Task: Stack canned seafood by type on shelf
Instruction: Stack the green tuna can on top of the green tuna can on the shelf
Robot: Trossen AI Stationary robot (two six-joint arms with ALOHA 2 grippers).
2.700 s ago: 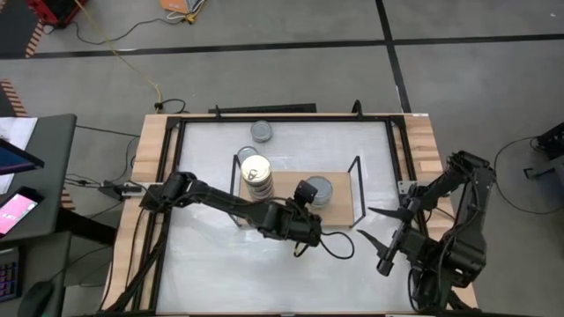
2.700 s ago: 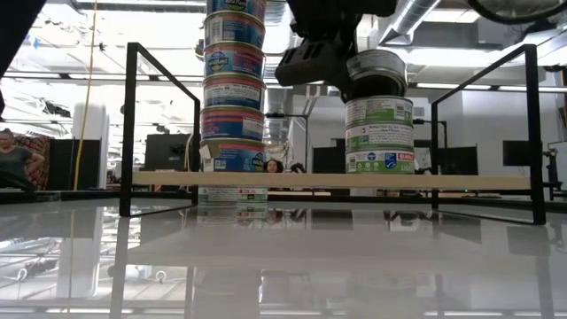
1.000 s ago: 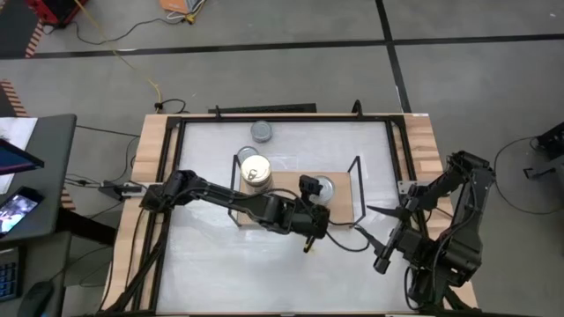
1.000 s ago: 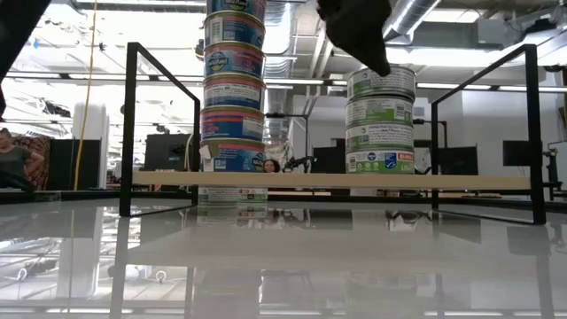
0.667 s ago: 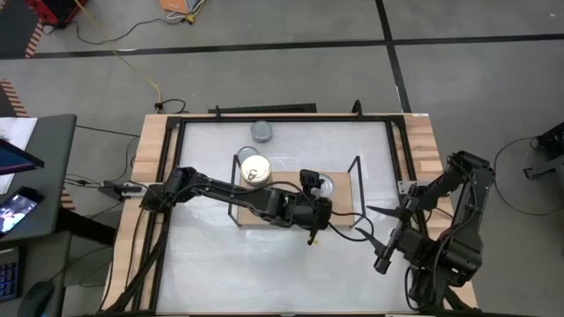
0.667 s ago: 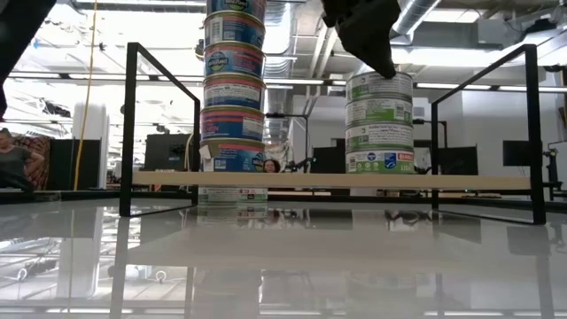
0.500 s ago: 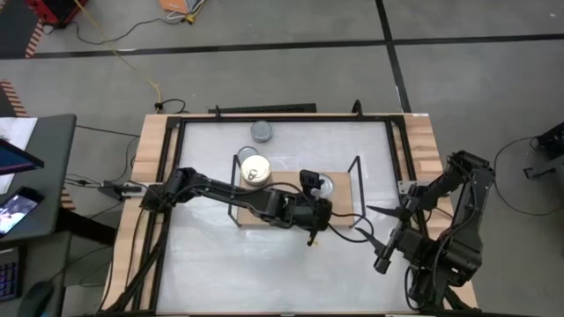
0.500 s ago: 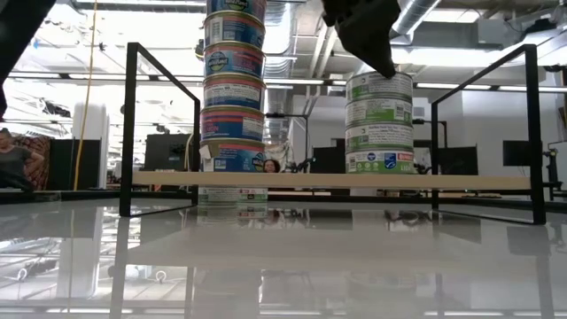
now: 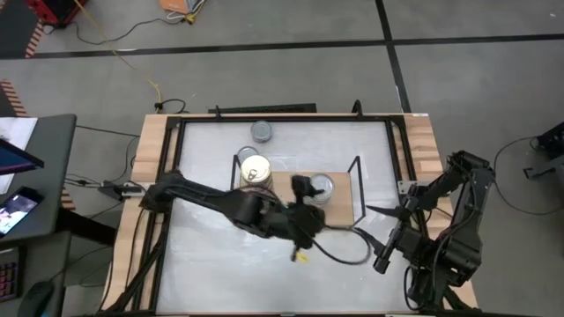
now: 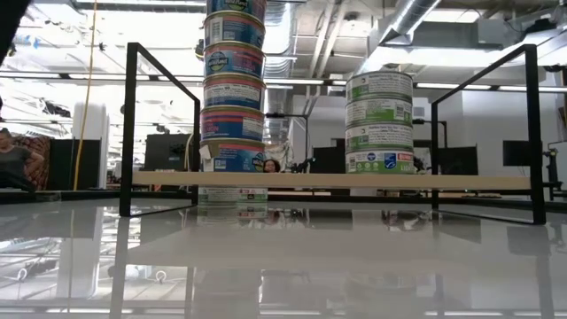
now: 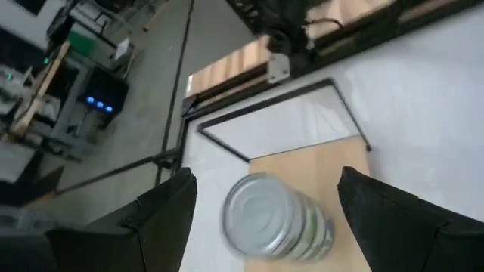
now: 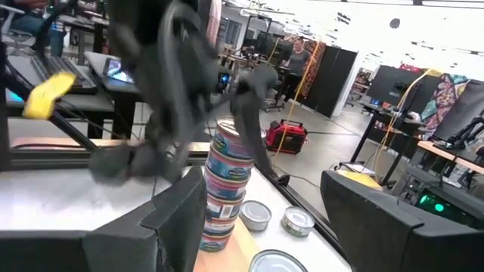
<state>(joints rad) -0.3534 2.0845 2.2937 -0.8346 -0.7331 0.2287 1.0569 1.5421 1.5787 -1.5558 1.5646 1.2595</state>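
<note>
You can't read any wording here; the colourful labels on the tall stack of round metal tins [image 10: 234, 97] and the green-and-white labels on the shorter stack of tins [image 10: 379, 122] show print too small to make out.

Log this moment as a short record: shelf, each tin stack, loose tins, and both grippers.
shelf: wooden board with black wire ends, mid-table
tall stack: tins with blue and red labels, gold lid on top, at the shelf's left end in the high view
short stack: four green-label tins, silver lid on top
loose tins: two silver-lidded tins on the white tabletop behind the shelf
left gripper: open, empty, above the short stack
right gripper: open, empty, waiting at the table's right edge
</note>
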